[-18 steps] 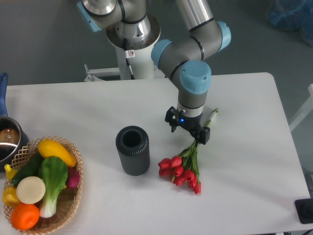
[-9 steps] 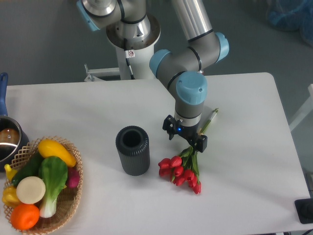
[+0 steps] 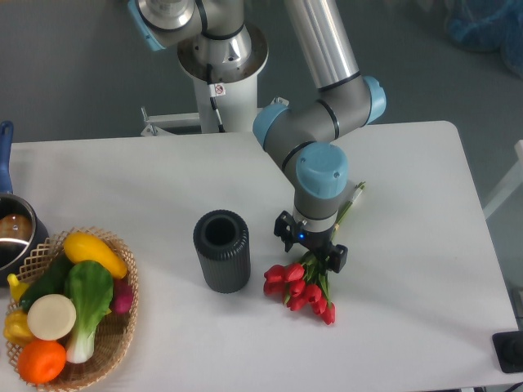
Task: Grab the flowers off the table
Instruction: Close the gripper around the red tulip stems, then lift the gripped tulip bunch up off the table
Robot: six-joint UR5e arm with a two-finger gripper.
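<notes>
The flowers (image 3: 301, 290), a small bunch of red tulip buds with thin green stems, lie on the white table (image 3: 409, 269); the stems run up and right to a tip near the arm. My gripper (image 3: 310, 247) hangs straight down over the stems, just above the buds, and hides the middle of the bunch. Seen from above, its fingers are open, but I cannot tell whether they touch the stems.
A dark ribbed cylindrical vase (image 3: 221, 251) stands upright left of the flowers. A wicker basket (image 3: 122, 327) of toy vegetables and fruit sits at the front left corner. A dark pot (image 3: 12, 233) is at the left edge.
My gripper has moved down the stems toward the buds, forward and slightly left. The flowers, vase and basket lie as before.
</notes>
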